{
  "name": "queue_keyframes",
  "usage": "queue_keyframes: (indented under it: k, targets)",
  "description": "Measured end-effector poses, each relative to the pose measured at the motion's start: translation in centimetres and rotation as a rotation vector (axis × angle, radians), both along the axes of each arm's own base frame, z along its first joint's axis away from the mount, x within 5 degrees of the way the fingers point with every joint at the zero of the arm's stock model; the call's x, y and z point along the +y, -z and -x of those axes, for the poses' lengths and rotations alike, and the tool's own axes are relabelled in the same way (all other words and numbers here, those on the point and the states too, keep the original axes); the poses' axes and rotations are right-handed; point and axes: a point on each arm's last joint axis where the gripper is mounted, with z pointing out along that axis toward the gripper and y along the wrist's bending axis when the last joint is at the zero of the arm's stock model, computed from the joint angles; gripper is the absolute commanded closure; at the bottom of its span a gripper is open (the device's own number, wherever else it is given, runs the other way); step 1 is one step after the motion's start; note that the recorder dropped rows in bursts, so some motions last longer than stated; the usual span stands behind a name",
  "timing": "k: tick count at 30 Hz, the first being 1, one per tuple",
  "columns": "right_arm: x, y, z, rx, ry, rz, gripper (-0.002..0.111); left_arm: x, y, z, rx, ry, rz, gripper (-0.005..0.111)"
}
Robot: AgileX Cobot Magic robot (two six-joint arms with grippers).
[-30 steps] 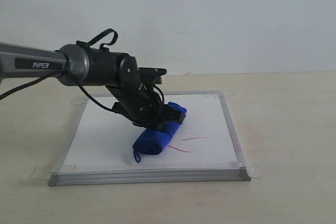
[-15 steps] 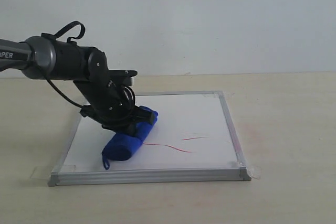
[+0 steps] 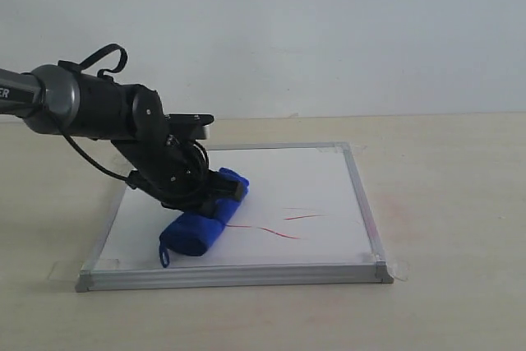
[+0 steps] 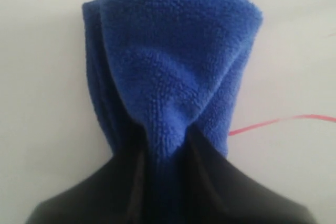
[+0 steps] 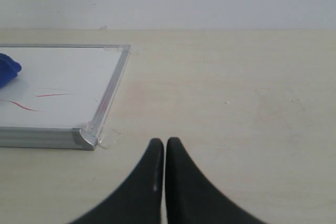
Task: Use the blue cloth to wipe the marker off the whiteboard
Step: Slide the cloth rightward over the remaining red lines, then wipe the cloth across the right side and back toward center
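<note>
L gripper (image 3: 220, 195) clamped on blue cloth (image 3: 196, 229), pressed to whiteboard (image 3: 296, 172) at end of red marker (image 3: 283, 233); prob. mid-wipe; next needs sweep across strokes; R gripper (image 5: 165, 148) pinched together, empty.

Legible markings: none complete.
Left arm (image 3: 33, 100), grey link: white lettering fragment (image 3: 4, 93), cut off at the picture's edge, unreadable.

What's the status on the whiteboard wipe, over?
Left tool shut on blue cloth, on whiteboard. Right tool shut, off the board. Marker lines unwiped beside cloth, nothing blocking.
</note>
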Motion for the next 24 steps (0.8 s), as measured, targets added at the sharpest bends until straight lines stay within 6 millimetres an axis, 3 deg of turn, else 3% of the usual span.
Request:
queue_keyframes:
  k: [9, 13, 20, 23, 24]
  targets:
    - [0.0, 0.0, 0.0, 0.0, 0.0, 0.0, 0.107, -8.7, -0.4, 2.2, -0.02, 0.145, 0.165, 0.103]
    - [0.0, 0.0, 0.0, 0.0, 0.0, 0.0, 0.107, -11.3, -0.6, 2.7, -0.038, 0.209, 0.202, 0.103]
    - [0.0, 0.0, 0.0, 0.0, 0.0, 0.0, 0.107, -11.4, -0.6, 2.3, -0.048, 0.22, 0.195, 0.103]
    - [0.0, 0.0, 0.0, 0.0, 0.0, 0.0, 0.107, -9.3, -0.4, 1.3, -0.043, 0.167, 0.147, 0.103]
    - [0.0, 0.0, 0.0, 0.0, 0.0, 0.0, 0.107, -7.3, -0.4, 0.3, -0.038, 0.117, 0.119, 0.103]
